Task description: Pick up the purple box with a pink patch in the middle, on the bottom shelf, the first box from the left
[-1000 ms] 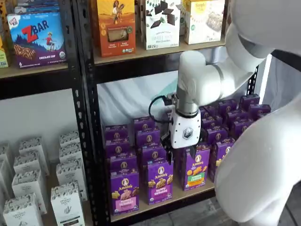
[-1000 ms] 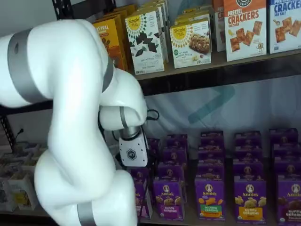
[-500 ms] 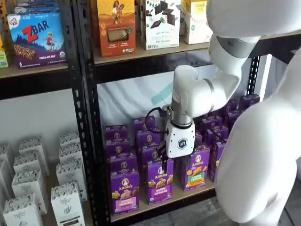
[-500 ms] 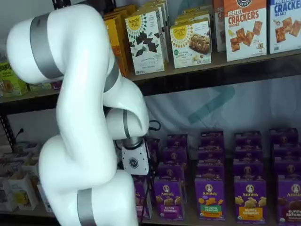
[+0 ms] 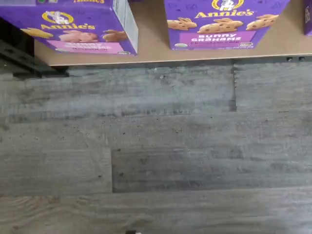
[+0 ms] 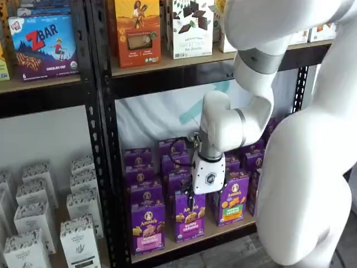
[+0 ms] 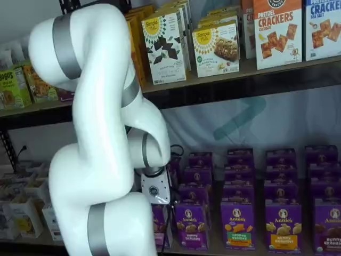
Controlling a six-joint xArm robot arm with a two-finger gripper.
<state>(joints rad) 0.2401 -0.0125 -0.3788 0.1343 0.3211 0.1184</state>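
Observation:
The purple box (image 6: pixel 148 226) stands at the left end of the front row on the bottom shelf (image 6: pixel 187 244), its pink patch (image 6: pixel 149 240) facing out. In the wrist view the same box (image 5: pixel 73 24) shows its pink patch (image 5: pixel 80 46) at the edge of the tan shelf board (image 5: pixel 151 48). My gripper (image 6: pixel 194 195) hangs in front of the neighbouring purple carton, right of and slightly above the box, open and holding nothing. Its black fingers barely show below the white body (image 7: pixel 154 189). In a shelf view the arm hides most of the box (image 7: pixel 161 226).
Several rows of purple Annie's cartons (image 6: pixel 188 215) fill the bottom shelf, including one with a green-and-orange patch (image 6: pixel 232 204). A black perforated upright (image 6: pixel 106 167) stands just left of the box. White cartons (image 6: pixel 78 240) sit in the left bay. Grey plank floor (image 5: pixel 156 146) lies below.
The gripper has moved left and a little lower along the front row, from above the green-and-orange carton toward the left-hand boxes. The upper arm has swung higher.

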